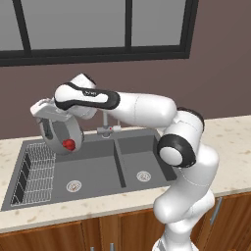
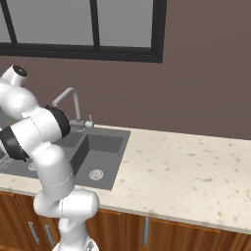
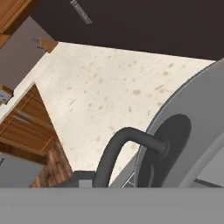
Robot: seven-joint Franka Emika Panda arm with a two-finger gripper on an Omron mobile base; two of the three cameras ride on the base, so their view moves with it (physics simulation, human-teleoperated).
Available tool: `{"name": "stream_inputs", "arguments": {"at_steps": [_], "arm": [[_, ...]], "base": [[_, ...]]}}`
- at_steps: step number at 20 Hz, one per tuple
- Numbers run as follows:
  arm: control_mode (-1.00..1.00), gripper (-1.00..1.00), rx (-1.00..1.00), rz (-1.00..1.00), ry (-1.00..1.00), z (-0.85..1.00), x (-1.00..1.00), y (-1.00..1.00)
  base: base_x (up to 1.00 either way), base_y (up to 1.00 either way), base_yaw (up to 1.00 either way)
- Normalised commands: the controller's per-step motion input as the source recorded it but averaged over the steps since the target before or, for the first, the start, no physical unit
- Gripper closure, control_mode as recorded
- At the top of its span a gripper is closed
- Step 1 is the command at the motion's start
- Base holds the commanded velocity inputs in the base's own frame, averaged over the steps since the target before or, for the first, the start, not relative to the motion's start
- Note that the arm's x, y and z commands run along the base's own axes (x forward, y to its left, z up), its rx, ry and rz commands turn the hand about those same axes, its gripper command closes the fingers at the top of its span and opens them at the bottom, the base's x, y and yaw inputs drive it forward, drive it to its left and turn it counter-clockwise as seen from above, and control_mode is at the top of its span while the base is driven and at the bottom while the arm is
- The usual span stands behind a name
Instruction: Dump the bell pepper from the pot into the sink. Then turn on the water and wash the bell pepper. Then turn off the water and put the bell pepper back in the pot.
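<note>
The grey pot (image 1: 62, 130) hangs tipped on its side above the left basin of the sink (image 1: 98, 162). My gripper (image 1: 45, 120) is shut on its dark loop handle (image 3: 114, 151). The red bell pepper (image 1: 70, 144) sits at the pot's lower rim, right at the opening. In the hand view the pot's grey wall (image 3: 197, 127) is close on the right, with the counter behind it. The right basin of the sink (image 2: 100, 147) also appears in the right base view.
A wire rack (image 1: 37, 171) lies at the left end of the left basin. Each basin has a round silver drain (image 1: 74, 185) (image 1: 143, 175). The gooseneck faucet (image 2: 68, 98) stands behind the divider. Speckled counter (image 2: 186, 171) stretches to the right.
</note>
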Motion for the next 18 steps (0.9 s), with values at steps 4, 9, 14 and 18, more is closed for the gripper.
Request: {"name": "stream_inputs", "arguments": {"at_steps": [4, 9, 14, 18], "arm": [[-1.00, 1.00, 0.08, 0.00, -0.05, 0.00, 0.62, 0.00], [-1.00, 1.00, 0.07, 0.00, -0.04, 0.01, 0.50, 0.00], [-1.00, 1.00, 0.06, 0.00, -0.03, 0.01, 0.32, 0.00], [-1.00, 1.00, 0.06, 0.00, -0.05, 0.09, 0.04, -0.03]], "base": [[0.00, 0.00, 0.00], [0.00, 0.00, 0.00], [0.00, 0.00, 0.00], [0.00, 0.00, 0.00]]}}
